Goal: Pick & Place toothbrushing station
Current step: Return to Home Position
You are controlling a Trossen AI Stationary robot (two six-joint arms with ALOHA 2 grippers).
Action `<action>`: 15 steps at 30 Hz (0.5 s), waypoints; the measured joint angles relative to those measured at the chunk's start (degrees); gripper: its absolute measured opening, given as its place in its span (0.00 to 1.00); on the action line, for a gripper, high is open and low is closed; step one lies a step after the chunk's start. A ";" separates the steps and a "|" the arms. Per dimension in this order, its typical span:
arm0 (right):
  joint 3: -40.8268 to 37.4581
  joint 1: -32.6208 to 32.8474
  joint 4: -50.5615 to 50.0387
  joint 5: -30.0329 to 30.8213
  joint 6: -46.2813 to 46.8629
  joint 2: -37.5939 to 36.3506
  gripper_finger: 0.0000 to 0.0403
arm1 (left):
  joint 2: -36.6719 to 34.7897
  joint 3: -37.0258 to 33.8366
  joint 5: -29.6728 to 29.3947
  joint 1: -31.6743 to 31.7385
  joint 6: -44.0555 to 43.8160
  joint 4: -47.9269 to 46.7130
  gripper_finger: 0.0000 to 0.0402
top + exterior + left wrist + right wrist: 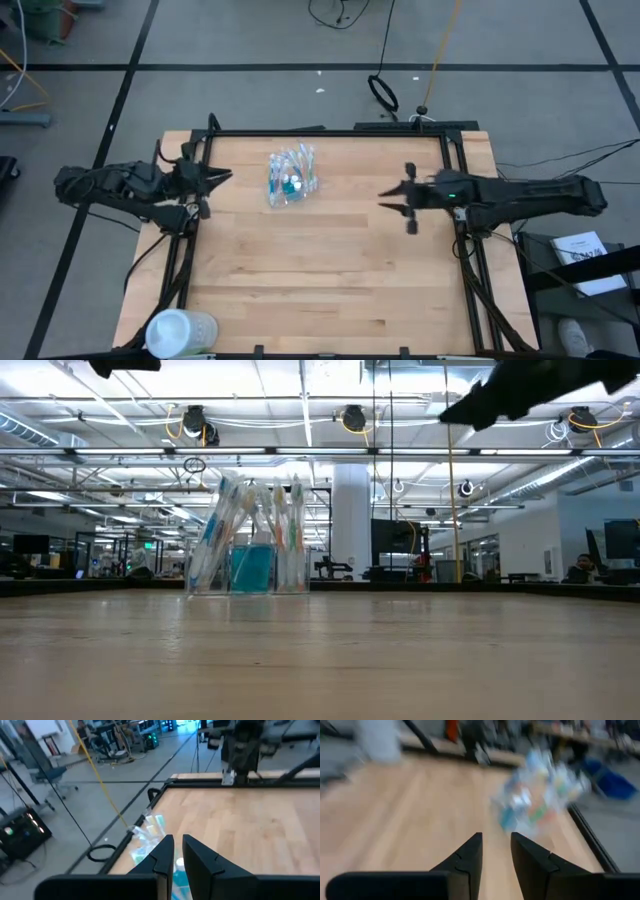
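Note:
The toothbrushing station (291,177) is a small clear cup packed with pastel toothbrushes and something teal. It stands upright on its base on the wooden table, toward the far left (250,540). My left gripper (226,178) hovers to the cup's left, above the table and pointing at it. Its fingers (177,839) are all but together with nothing between them. My right gripper (386,198) hangs well to the cup's right, also raised. Its fingers (496,837) stand apart and empty, with the cup blurred ahead of them (540,795).
A bigger white cylindrical container (180,332) lies at the table's near left corner. A black frame rail (330,131) runs along the table's far edge and down both sides. Bare wood (330,270) spreads over the middle and near part.

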 joint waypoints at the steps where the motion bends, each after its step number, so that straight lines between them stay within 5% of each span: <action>1: -2.03 0.00 1.86 -1.74 0.49 -2.84 0.23 | -0.53 -0.90 -0.01 0.02 1.67 0.63 0.11; 15: -16.75 0.00 6.62 -15.39 4.23 -34.90 0.22 | -16.69 -21.14 6.62 0.48 12.66 15.37 0.11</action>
